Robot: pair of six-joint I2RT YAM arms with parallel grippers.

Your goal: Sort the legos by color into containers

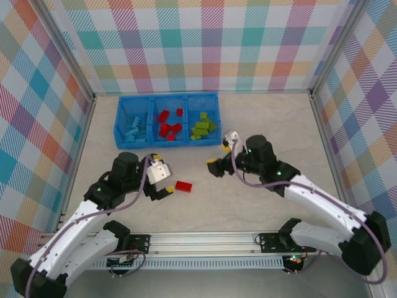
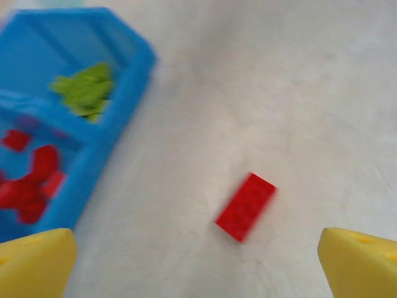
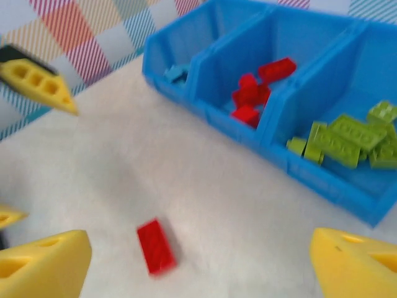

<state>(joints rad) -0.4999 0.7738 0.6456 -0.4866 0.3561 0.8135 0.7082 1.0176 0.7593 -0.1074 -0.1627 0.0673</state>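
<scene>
One red lego (image 1: 183,186) lies loose on the table between the arms. It sits ahead of my left gripper (image 2: 198,270), seen as a blurred red brick (image 2: 246,206), and ahead of my right gripper (image 3: 198,267) as a red brick (image 3: 156,246). Both grippers are open with nothing between their yellow fingers. From above, the left gripper (image 1: 162,174) is just left of the brick and the right gripper (image 1: 220,155) is up and to its right. The blue tray (image 1: 167,143) of containers holds light blue legos (image 1: 133,127), red legos (image 1: 169,127) and green legos (image 1: 203,126).
Plaid walls enclose the table on three sides, with metal rails along their bases. The tray (image 3: 322,181) stands against the back, close to the right gripper. A yellow finger of the left gripper (image 3: 37,84) shows at the left of the right wrist view.
</scene>
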